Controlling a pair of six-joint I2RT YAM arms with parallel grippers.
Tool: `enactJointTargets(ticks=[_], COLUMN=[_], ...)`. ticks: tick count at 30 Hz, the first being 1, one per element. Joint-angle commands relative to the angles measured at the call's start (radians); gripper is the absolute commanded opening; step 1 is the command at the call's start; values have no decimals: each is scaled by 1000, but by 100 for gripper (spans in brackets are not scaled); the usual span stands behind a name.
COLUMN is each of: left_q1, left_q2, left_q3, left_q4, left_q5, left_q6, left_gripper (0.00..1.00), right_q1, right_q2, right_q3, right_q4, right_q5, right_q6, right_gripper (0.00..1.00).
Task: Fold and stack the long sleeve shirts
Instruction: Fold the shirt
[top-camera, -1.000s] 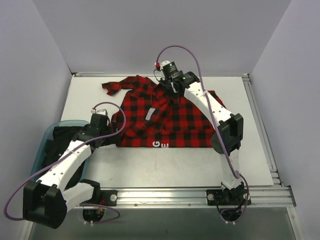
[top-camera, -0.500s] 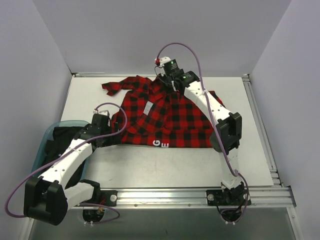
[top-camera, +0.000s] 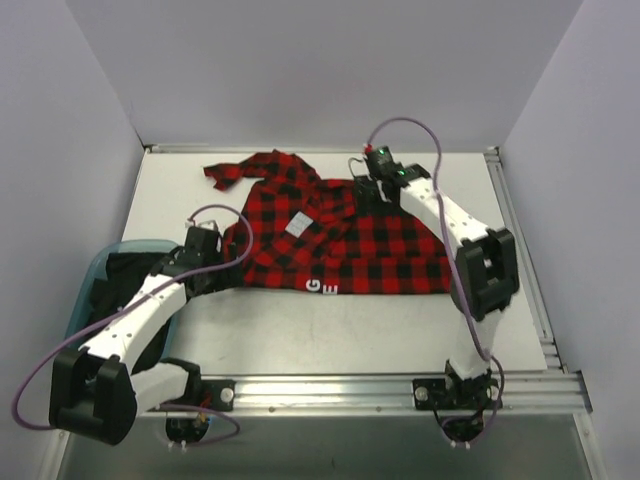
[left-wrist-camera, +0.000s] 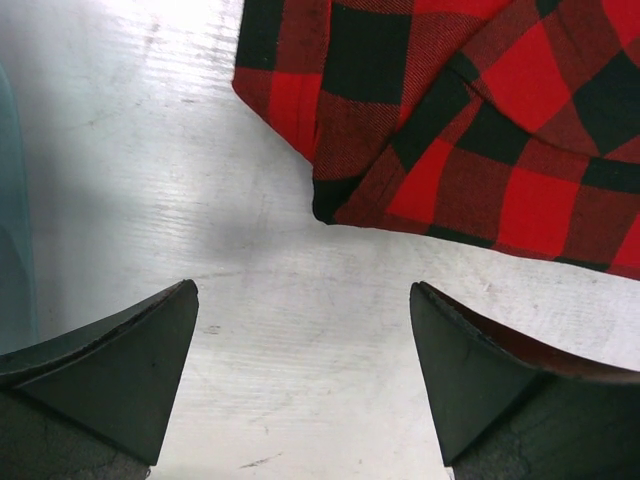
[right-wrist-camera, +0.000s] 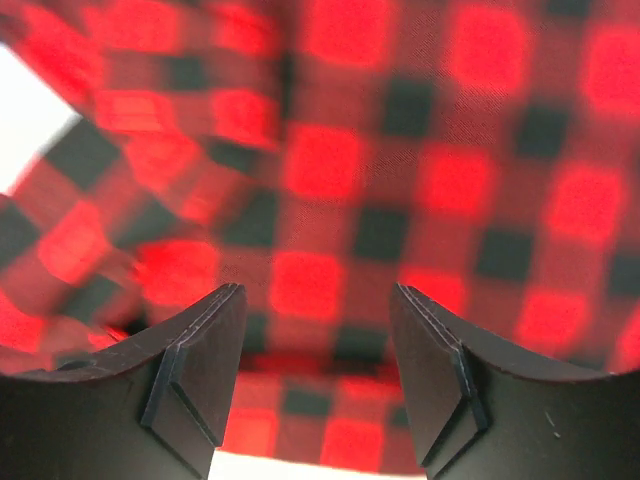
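Note:
One long sleeve shirt (top-camera: 345, 240), red-and-black check, lies spread on the white table (top-camera: 330, 330) with white lettering (top-camera: 320, 288) at its near hem and a small grey label (top-camera: 298, 225). My right gripper (top-camera: 368, 188) hovers over the shirt's far right part; in the right wrist view it (right-wrist-camera: 318, 292) stands open with nothing between its fingers and blurred check cloth (right-wrist-camera: 400, 150) below. At the shirt's left edge my left gripper (top-camera: 207, 243) is wide open over bare table (left-wrist-camera: 303, 290), a corner of the shirt (left-wrist-camera: 450, 130) just ahead.
A teal bin (top-camera: 88, 285) holding dark clothing sits at the table's left, under my left arm; its rim (left-wrist-camera: 10, 220) shows in the left wrist view. Metal rails (top-camera: 520, 240) frame the table on the right and near sides. Grey walls stand close around.
My right gripper has opened, let go of the cloth and swung to the right. The shirt's right edge still lies about where it was. The left arm has hardly moved.

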Motion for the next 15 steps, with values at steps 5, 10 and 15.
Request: enactJointTargets(ticks=[5, 10, 15], left_q1=[-1, -23, -35], left_q2=[32, 61, 110], left_q3=[-28, -83, -88], left_q4=[61, 179, 245], left_q5=[99, 127, 110], left_q6=[-239, -357, -435], left_gripper=[93, 88, 80], right_q1=[-202, -345, -460], right_q2=[-492, -728, -828], right_q3=[-516, -797, -965], right_q4=[38, 140, 224], right_q5=[-173, -269, -371], right_q6=[332, 418, 463], right_gripper=[58, 56, 54])
